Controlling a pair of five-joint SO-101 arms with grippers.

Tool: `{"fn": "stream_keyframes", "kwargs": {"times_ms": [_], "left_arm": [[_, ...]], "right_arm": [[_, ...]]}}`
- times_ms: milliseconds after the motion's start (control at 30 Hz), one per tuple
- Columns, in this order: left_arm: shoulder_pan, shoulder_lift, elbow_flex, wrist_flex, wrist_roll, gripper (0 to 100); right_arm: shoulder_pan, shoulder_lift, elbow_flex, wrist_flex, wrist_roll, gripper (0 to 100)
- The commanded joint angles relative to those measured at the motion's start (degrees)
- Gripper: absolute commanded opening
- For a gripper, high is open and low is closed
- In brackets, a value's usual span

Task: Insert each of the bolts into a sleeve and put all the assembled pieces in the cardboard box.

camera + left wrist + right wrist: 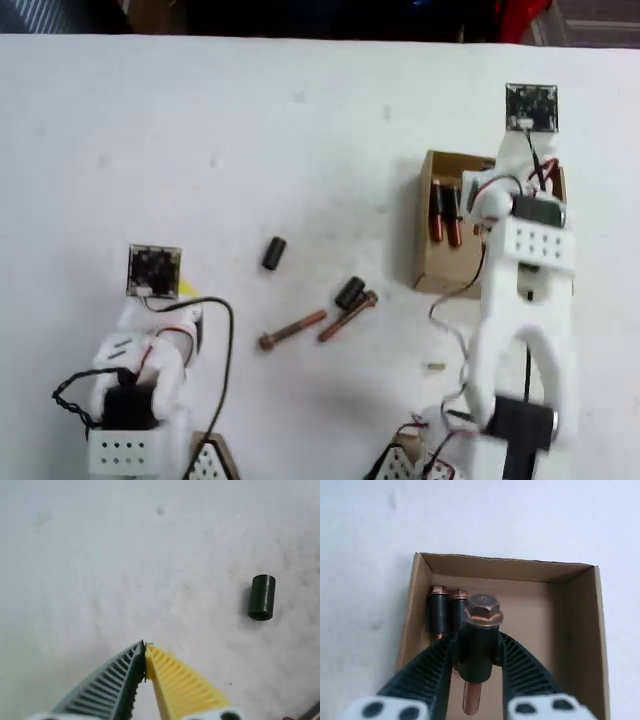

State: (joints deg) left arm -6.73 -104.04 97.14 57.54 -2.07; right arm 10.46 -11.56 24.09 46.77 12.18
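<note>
My right gripper (476, 652) is shut on an assembled piece (476, 645), a copper bolt in a black sleeve, held above the inside of the cardboard box (580, 630). Two assembled pieces (445, 614) lie side by side in the box (428, 240); they show as copper and black rods (444, 212) in the high view. My left gripper (145, 652) is shut with nothing in it, over bare table at the left (190, 292). One loose black sleeve (262, 597) lies beyond it (274, 253). Two loose bolts (293, 330) (348, 316) and another sleeve (349, 293) lie mid-table.
The white table (200, 130) is bare across its far and left parts. A small bit (435, 367) lies near the right arm's base. The right arm (520, 300) covers the box's right side in the high view.
</note>
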Motion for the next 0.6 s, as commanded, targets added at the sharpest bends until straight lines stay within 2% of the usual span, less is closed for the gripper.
{"fn": "stream_keyframes", "kwargs": {"times_ms": [0,333,567], "left_arm": [[-0.31,-0.66,-0.09,2.81,-0.53,2],[-0.04,-0.66,-0.09,5.80,-0.53,2],[-0.04,-0.66,-0.09,5.80,-0.53,2]], "right_arm": [[1.19,7.60,-7.47,-1.27,3.78,1.8],[2.15,28.26,-20.57,-1.27,4.31,1.7],[1.80,34.42,-24.09,-1.19,4.40,2.2]]}}
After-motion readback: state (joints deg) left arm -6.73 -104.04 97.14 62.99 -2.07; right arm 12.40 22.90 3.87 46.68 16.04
